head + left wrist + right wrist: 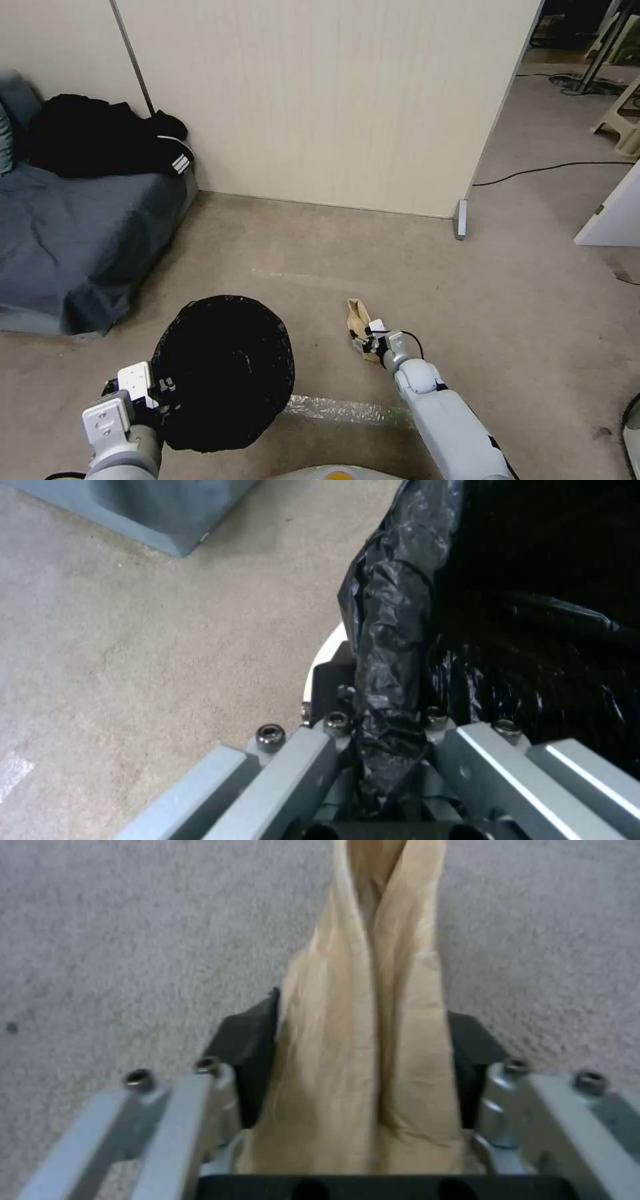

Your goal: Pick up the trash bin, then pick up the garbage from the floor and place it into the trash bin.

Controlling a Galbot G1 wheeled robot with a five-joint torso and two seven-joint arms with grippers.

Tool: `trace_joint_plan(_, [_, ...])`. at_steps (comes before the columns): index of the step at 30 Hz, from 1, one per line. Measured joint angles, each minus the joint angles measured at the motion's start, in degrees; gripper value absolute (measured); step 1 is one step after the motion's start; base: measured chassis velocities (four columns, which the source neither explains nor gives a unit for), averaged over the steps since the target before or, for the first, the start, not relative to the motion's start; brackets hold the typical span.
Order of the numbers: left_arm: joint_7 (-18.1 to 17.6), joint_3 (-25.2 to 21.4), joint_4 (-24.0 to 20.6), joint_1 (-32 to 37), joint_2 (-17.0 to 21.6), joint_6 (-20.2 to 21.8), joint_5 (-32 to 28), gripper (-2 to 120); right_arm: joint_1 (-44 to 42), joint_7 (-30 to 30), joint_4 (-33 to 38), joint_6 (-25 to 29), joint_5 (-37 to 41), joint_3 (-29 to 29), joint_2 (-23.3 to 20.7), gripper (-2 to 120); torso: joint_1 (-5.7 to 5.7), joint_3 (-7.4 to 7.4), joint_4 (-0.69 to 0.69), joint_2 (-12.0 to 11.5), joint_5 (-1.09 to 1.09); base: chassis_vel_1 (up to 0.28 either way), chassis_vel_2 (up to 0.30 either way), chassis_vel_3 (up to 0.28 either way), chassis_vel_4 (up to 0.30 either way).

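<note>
The left gripper [390, 730] is clamped on the liner-covered rim of the trash bin [227, 373], held at 7 o'clock in the head view. The right gripper [363, 1040], at 5 o'clock, is closing around the garbage [360, 320], a tan crumpled paper bag on the carpet [467, 300]. The pickup step looks underway; next it must lift the bag and carry it toward 9 o'clock, over the bin's mouth.

Beige carpet [320, 253], cream wall [320, 100], grey bed [73, 227]
</note>
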Motion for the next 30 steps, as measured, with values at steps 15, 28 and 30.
trace_joint_plan(15, [0.0,0.1,0.0,-0.6,0.6,0.0,-0.1,1,-3.0,1.9,6.1,-0.1,1.2,-1.0,-0.7,0,0.00,0.00,0.00,0.0,0.00,0.000,0.000,0.000,0.000])
trace_joint_plan(28, [0.0,0.2,0.0,-1.4,1.6,-0.1,-0.8,1,-9.2,3.4,28.5,1.2,7.5,-4.0,-3.8,0,0.00,0.00,0.01,0.0,-0.02,0.000,0.000,0.000,0.000])
trace_joint_plan(30, [0.0,0.4,0.0,-1.5,1.6,-0.1,-0.7,1,-11.3,1.2,37.5,4.1,10.0,-5.3,-4.8,0,0.00,0.00,0.00,0.0,0.00,0.000,0.000,0.000,0.000])
